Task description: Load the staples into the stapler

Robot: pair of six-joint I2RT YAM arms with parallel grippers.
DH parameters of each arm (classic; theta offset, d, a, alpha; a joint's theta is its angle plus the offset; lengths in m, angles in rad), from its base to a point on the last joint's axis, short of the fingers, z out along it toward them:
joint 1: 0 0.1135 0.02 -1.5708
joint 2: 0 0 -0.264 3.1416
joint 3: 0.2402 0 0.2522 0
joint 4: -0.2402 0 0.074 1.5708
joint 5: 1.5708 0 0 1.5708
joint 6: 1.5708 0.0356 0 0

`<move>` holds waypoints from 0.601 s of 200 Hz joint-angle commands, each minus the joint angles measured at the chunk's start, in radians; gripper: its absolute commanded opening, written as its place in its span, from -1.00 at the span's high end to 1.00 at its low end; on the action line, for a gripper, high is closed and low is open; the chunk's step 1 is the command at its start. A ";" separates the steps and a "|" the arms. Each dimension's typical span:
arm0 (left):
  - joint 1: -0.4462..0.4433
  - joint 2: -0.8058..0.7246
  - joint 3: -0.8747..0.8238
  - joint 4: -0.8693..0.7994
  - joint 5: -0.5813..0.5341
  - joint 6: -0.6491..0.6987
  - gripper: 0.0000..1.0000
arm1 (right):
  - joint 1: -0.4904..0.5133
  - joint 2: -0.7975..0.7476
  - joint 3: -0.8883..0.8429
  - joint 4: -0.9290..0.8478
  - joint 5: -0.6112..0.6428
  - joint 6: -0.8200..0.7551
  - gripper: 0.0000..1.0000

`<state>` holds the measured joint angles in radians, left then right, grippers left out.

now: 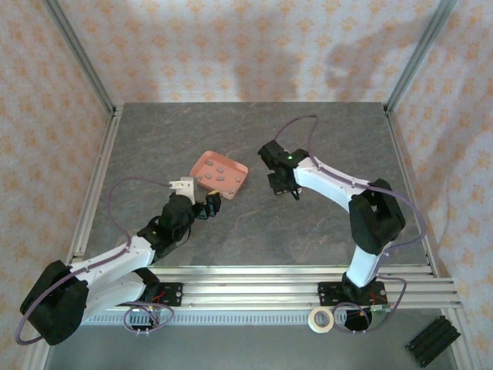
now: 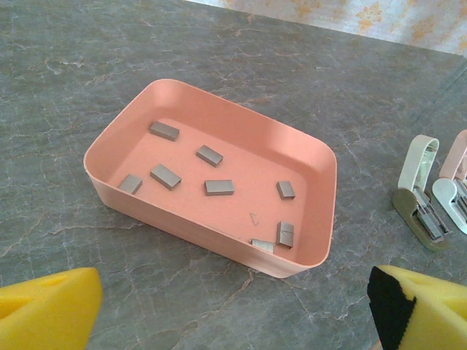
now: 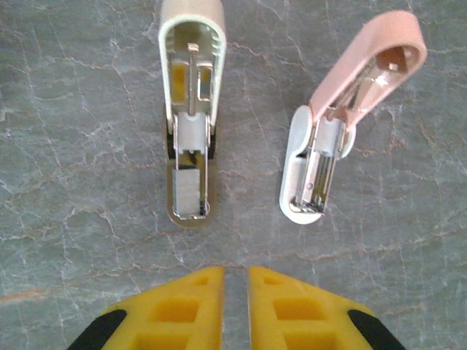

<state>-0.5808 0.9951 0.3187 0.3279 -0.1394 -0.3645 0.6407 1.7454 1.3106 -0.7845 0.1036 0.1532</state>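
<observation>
Grey table [image 2: 219, 44]: staples [image 2: 219, 187] lie variously angled in tray [image 2: 175, 222]; left tool [image 2: 233, 295] apart, right tool [image 3: 235, 275] together.

Tray [image 1: 206, 163] [image 2: 182, 219]: salmon-pink, shallow, rectangular with rounded corners; sits flat on the table, a little left of the middle.
Table [image 1: 308, 231]: grey top with a pale marbled veining.
Walls [image 1: 246, 46]: cream paper with an orange flower pattern, at the back and both sides.
Frame posts [image 1: 77, 50]: bare aluminium, slanting up from the far corners.
Rails [image 1: 254, 289]: slotted aluminium along the near edge.
Tape roll [image 1: 321, 320]: whitish ring lying flat in front of the rails.
Black piece [image 1: 432, 340]: ribbed, at the near right corner.
</observation>
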 commanded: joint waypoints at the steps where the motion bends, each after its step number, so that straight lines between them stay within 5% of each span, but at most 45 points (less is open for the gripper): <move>1: 0.006 -0.006 -0.003 -0.007 -0.019 0.019 -0.88 | 0.008 -0.045 -0.040 -0.047 0.047 0.031 0.68; 120: 0.006 0.010 -0.010 0.011 -0.012 0.015 -0.88 | 0.008 -0.066 -0.181 -0.040 0.029 0.093 0.69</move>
<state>-0.5808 0.9993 0.3187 0.3286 -0.1390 -0.3645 0.6407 1.6844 1.1458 -0.8089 0.1089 0.2176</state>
